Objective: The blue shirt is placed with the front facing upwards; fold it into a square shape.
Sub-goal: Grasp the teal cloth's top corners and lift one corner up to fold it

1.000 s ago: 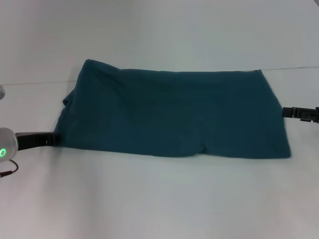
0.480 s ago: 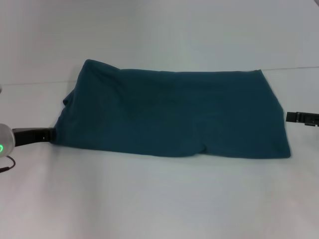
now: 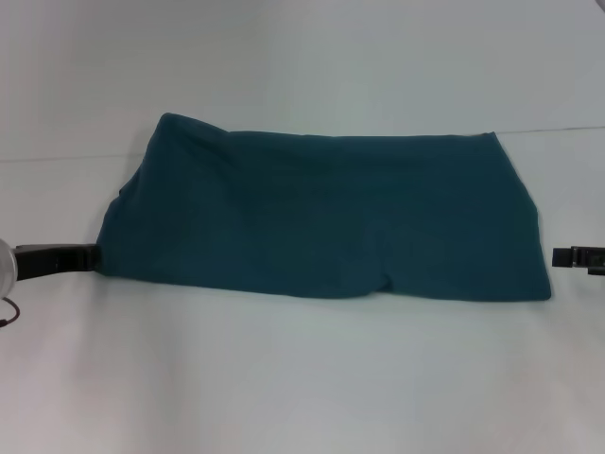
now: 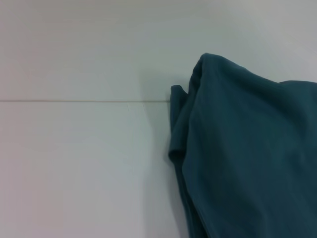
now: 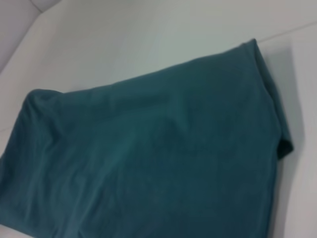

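Both grippers had drawn outward from the folded blue shirt [image 3: 321, 213]: left gripper [image 3: 90, 256] shut, right gripper [image 3: 560, 255] (jaw state impossible to tell).

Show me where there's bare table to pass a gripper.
Bare table runs wide in front of the blue shirt and behind it. Tight spots: the left gripper touches the shirt's left edge; the right gripper sits just off its right edge.
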Robot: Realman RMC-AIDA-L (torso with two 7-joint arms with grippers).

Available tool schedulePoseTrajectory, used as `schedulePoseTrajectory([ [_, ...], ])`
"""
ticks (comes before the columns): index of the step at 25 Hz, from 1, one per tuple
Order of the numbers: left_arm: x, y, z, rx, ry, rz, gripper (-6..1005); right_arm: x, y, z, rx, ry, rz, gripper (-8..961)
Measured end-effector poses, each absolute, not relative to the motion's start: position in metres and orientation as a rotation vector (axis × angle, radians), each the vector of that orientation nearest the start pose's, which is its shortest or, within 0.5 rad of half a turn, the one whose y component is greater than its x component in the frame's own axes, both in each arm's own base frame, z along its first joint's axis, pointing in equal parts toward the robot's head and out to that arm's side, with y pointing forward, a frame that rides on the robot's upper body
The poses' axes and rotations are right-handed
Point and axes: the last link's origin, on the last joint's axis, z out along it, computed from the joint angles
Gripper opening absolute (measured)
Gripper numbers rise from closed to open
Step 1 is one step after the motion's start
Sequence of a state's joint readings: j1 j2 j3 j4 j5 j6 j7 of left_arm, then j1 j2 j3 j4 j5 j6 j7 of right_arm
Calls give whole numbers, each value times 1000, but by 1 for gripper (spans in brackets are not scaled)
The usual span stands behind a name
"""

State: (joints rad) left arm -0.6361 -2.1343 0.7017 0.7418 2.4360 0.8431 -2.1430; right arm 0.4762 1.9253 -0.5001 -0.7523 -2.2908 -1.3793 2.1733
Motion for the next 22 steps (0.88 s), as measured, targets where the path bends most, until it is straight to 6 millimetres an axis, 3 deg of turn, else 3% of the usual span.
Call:
schedulePoseTrajectory([
  [22, -305, 407, 11, -2047, -1239, -192, 1, 356, 353, 69, -2023, 1645, 386, 894],
])
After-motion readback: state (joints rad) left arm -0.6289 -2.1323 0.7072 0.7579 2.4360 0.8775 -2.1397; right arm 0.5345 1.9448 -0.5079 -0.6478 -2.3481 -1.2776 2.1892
